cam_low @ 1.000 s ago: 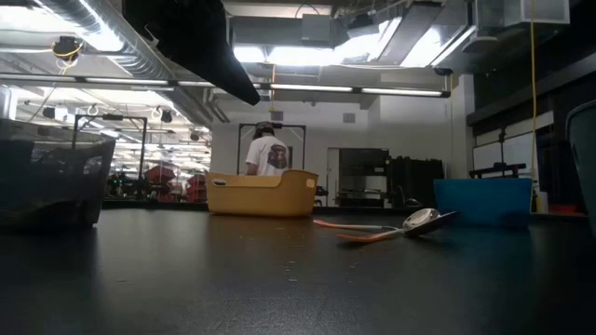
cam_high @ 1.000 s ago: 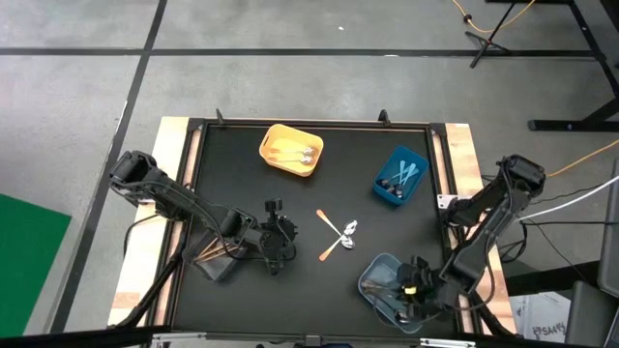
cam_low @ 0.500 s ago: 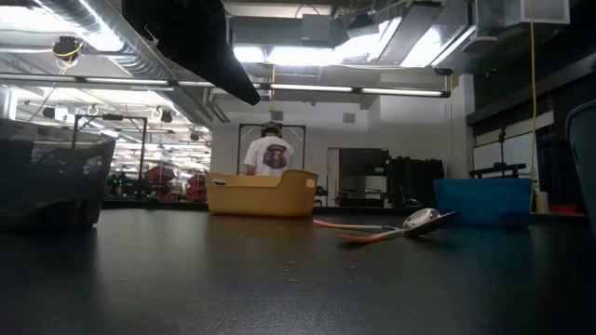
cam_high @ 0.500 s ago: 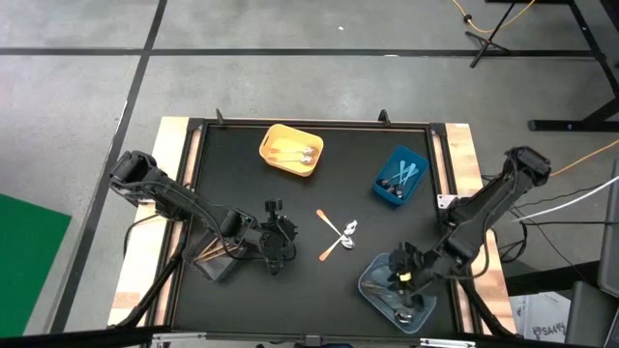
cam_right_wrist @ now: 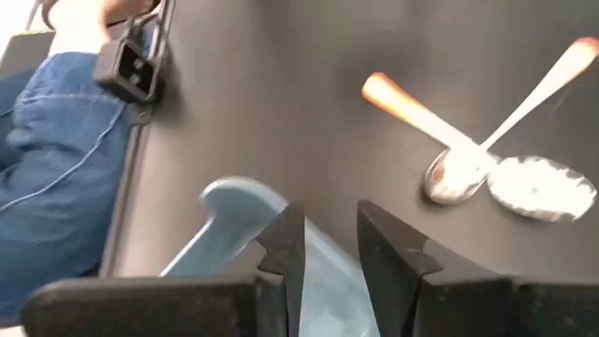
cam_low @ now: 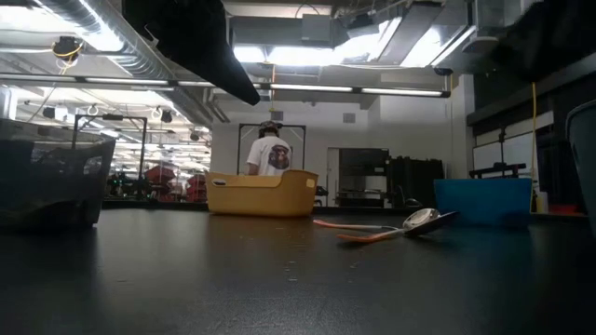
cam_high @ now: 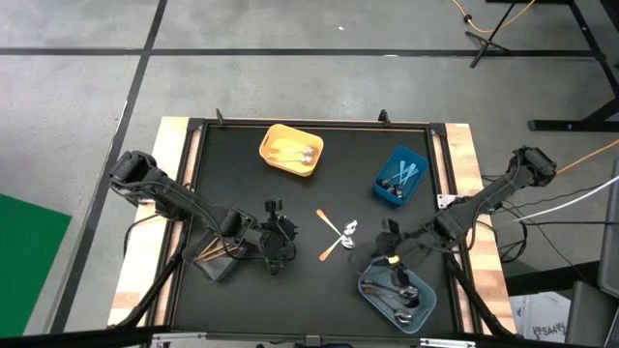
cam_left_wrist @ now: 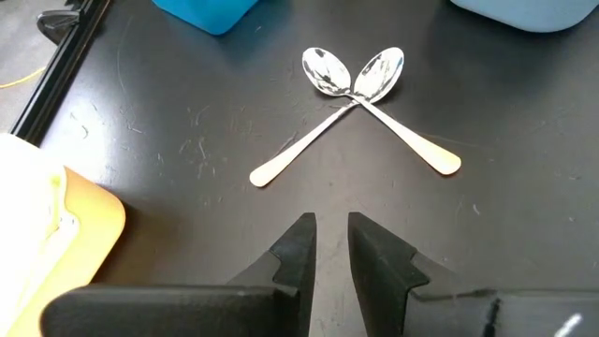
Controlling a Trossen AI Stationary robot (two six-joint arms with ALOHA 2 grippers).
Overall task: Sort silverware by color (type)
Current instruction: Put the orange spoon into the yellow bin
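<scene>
Two spoons with orange handles lie crossed on the black table, bowls touching, also in the left wrist view and the right wrist view. My left gripper hovers to their left, fingers slightly apart, nothing between them. My right gripper hangs over the far left corner of the grey-blue bin, just right of the spoons. Its fingers stand slightly apart and hold nothing.
A yellow bin with spoons stands at the far middle and a blue bin with blue-handled pieces at the far right. A clear bin sits behind my left gripper. The grey-blue bin holds several silver pieces. A person stands far back in the room.
My right gripper has risen from over the grey-blue bin's near right part and swung toward the table's left and far edges, toward the crossed spoons, rolling about its own axis. Its finger gap looks the same. The spoons have not moved.
</scene>
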